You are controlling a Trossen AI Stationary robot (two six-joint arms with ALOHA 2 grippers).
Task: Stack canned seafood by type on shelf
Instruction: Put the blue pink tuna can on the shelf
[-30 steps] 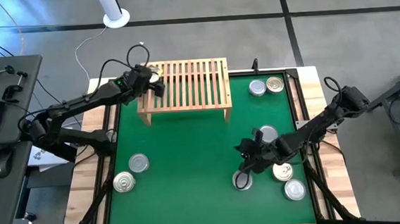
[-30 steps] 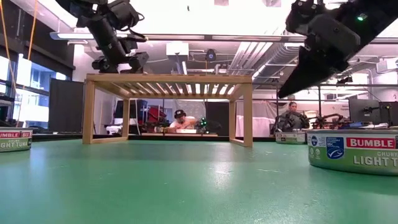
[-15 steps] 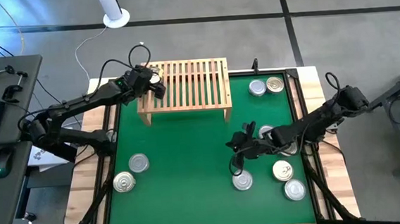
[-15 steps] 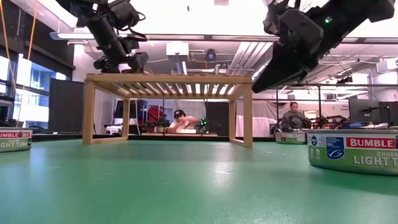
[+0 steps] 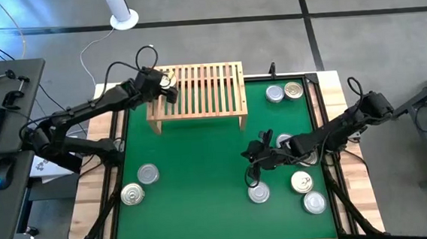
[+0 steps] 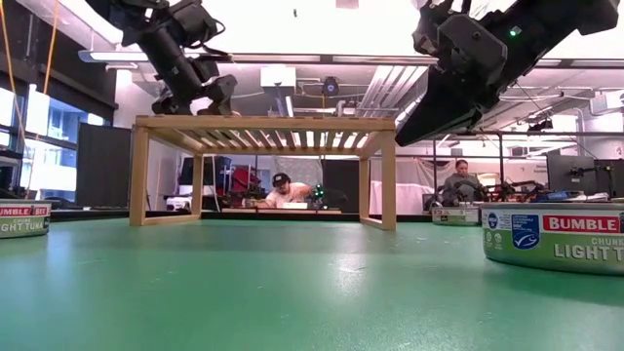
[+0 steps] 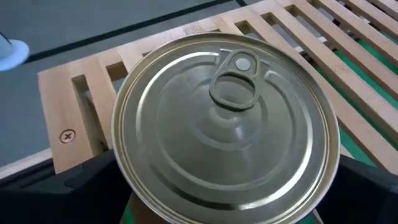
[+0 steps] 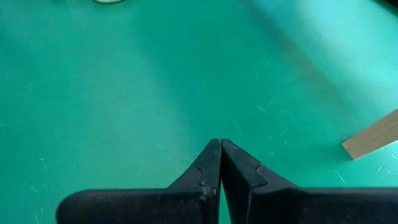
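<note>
At the shelf's (image 5: 196, 90) left end, the left gripper (image 5: 164, 83) spans a gold tuna tin (image 7: 225, 127) with jaws wide. Rigid, smooth and slippery metal: best gripped across the side wall. Right gripper (image 8: 219, 163) is clenched empty above the green mat (image 5: 203, 180).

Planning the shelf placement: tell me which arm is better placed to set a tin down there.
Left. Its tool openly straddles a gold-toned tin at the shelf corner; the right tool hangs shut and empty over the mat.
</note>
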